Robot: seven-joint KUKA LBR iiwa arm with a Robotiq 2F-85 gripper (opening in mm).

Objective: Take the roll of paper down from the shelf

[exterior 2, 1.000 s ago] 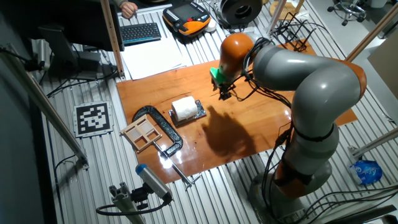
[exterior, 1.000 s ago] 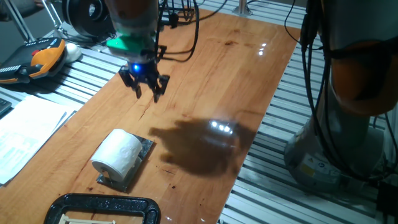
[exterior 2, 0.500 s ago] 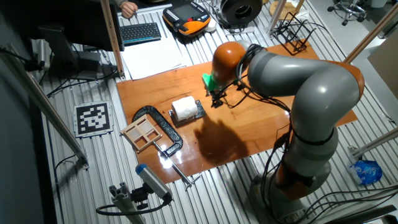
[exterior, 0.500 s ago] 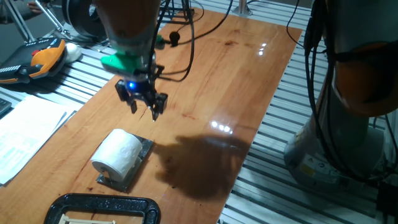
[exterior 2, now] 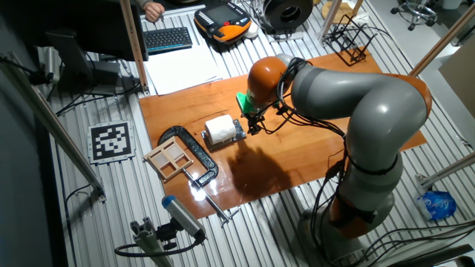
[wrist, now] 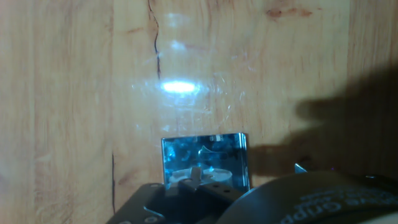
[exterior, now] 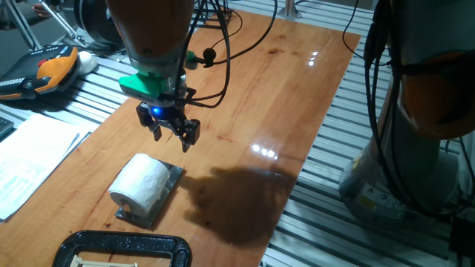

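1. The tool (exterior: pixel 169 135) hangs in the air, holding nothing, its fingers set fairly wide apart.
2. The roll of paper (exterior: pixel 140 185) lies on its side on the shelf (exterior: pixel 172 179), below the tool and nearer the tabletop's (exterior: pixel 282 89) front edge.
3. To grasp well, I judge the tool should open wider than the roll, centre over it, then descend straight.
4. A black clamp (exterior: pixel 122 247) lies just beyond the roll; it seems clear of the approach. White sheets (exterior: pixel 33 159) lie off the tabletop.

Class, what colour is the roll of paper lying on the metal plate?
White. The roll of paper shows best in one fixed view, lying on the grey shelf.
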